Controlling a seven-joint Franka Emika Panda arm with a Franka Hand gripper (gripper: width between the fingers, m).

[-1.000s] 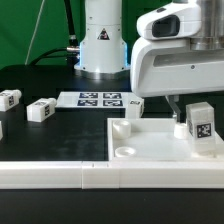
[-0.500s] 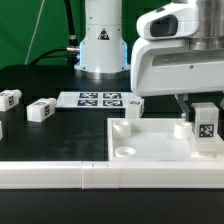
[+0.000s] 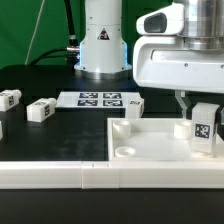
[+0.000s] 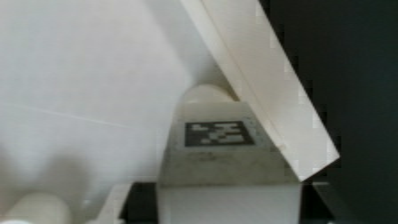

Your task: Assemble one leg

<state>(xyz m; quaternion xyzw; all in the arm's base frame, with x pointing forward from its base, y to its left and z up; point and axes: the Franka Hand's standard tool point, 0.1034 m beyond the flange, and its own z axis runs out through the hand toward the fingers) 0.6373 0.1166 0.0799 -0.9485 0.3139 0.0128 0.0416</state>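
A black table [image 3: 40,135] is filling most of the exterior view, and the white arm [image 3: 175,55] is reaching down over it at the exterior view's right. A big flat white panel [image 3: 150,140] is lying on the table beneath the arm, and a long white rail [image 3: 55,175] is running across the front, just beside the panel's near edge. Behind them the marker board [image 3: 98,99] is lying flat near the arm's base. Three small white blocks [image 3: 42,110] are sitting well apart from the panel at the exterior view's left, and another block [image 3: 133,104] is resting just behind the panel. A round socket [image 3: 125,151] is showing in the panel's near corner. The claw [image 3: 200,108] is clamping the leg [image 3: 203,128] between its dark fingers, holding it upright with its tag facing the camera, over the panel's corner at the exterior view's right. In the wrist view the leg [image 4: 217,150] is pointing at the panel [image 4: 89,80] close to its raised edge; whether it is touching the panel cannot be told.
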